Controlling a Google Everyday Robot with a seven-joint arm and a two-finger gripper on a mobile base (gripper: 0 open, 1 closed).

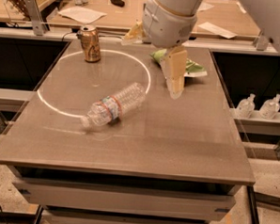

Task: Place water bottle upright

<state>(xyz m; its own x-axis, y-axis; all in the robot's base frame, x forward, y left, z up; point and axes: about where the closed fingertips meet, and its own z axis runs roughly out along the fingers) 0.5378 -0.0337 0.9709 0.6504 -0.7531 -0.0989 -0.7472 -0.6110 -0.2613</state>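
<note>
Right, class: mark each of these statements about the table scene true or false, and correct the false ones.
1. The water bottle stands upright. False: it lies on its side.
2. The soda can stands upright at the far left of the table. True.
3. The gripper holds the water bottle. False: it hangs to the bottle's right in the picture, apart from it.
4. A green bag lies on the table beyond the gripper. True.
5. The pump-top bottles stand beside the can. False: they stand off the table, at the right.

Clear water bottle (114,107) lies sideways, left of the claw (175,89).
</note>
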